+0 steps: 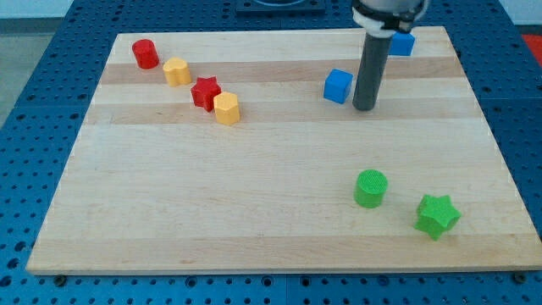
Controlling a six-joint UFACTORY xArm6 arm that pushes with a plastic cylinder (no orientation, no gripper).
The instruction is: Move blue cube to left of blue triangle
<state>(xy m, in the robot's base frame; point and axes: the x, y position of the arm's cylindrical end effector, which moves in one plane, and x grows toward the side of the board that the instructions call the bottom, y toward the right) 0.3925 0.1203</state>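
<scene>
My tip (365,107) sits just right of the blue plastic cube (338,85) – placed to shove it left – blue triangle (402,43) far-right behind the rod; end effector grips nothing.

Setting: robotics laboratory bench. Evidence: pale wooden board (279,203) laid as a work surface on a blue perforated desk (34,127) with a regular grid of mounting holes; dark cylindrical rod of a machine arm descending from the view's top; small, plain-coloured plastic test blocks scattered on the board; no domestic furnishings visible.
</scene>
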